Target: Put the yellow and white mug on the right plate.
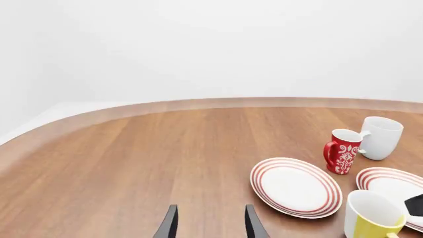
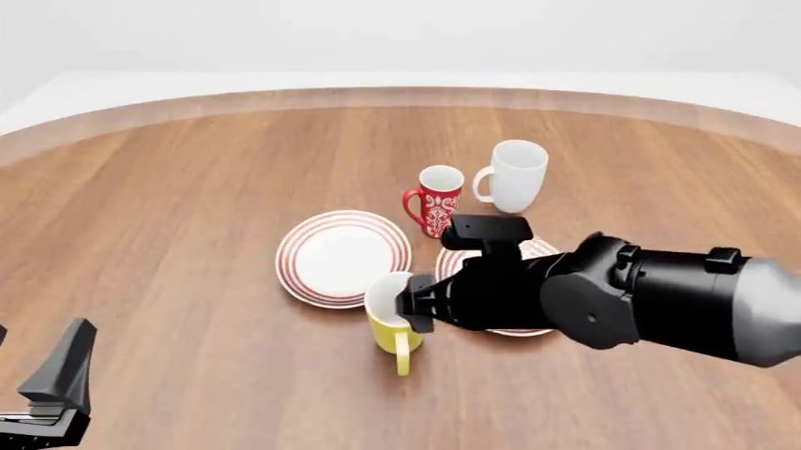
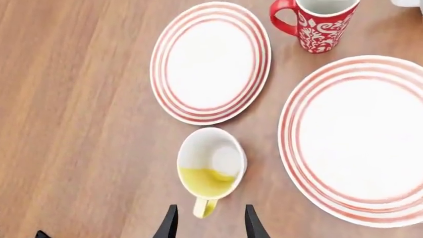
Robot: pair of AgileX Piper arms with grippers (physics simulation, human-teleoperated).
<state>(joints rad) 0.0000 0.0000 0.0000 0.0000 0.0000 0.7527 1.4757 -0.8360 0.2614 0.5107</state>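
The yellow and white mug [image 2: 388, 328] stands upright on the table in front of the two plates, its handle towards the near side. It also shows in the right wrist view [image 3: 210, 166] and the left wrist view [image 1: 370, 220]. My right gripper [image 2: 415, 307] is open and empty, close over the mug's rim; in the right wrist view [image 3: 210, 225] its fingers stand either side of the handle. The right plate [image 2: 453, 264] is mostly hidden under my right arm; it shows in the right wrist view [image 3: 360, 144]. My left gripper [image 2: 56, 384] is open and empty at the near left.
The left plate [image 2: 341, 255] lies just beyond the yellow mug. A red patterned mug [image 2: 438, 199] and a larger white mug [image 2: 516, 175] stand behind the plates. The table's curved far edge [image 2: 400, 94] runs across the back.
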